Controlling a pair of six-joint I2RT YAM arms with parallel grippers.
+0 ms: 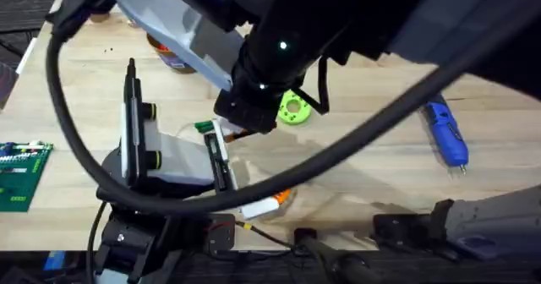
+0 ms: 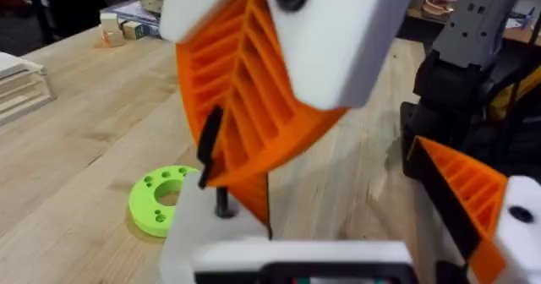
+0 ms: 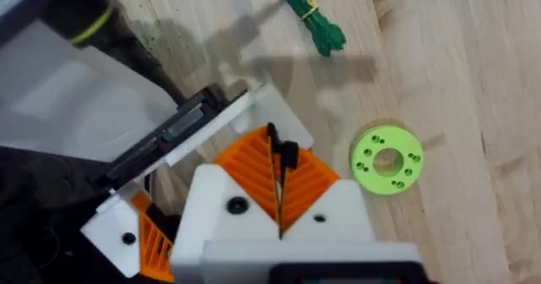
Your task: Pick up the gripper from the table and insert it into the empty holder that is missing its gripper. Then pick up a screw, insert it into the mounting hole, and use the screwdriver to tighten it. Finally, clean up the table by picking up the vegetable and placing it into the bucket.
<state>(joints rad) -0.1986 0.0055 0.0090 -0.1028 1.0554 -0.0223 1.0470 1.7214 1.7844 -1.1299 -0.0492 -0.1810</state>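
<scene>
a light wooden table (image 1: 372,98) is seen. the blue pen-shaped screwdriver (image 1: 445,132) lies right of a green ring (image 1: 293,109). the right gripper (image 3: 279,221) is clenched; the left gripper is open.

On the desk (image 1: 76,81), the ring-shaped disc (image 1: 293,109) lies near the middle, with the screwdriver (image 1: 445,132) well apart to its right. The vegetable (image 3: 314,18) lies on the desk near the disc, apart from it, and a circuit board (image 1: 20,174) sits at the desk's left edge. The bucket (image 1: 169,56) stands toward the far side, left of the disc, partly hidden by an arm.
</scene>
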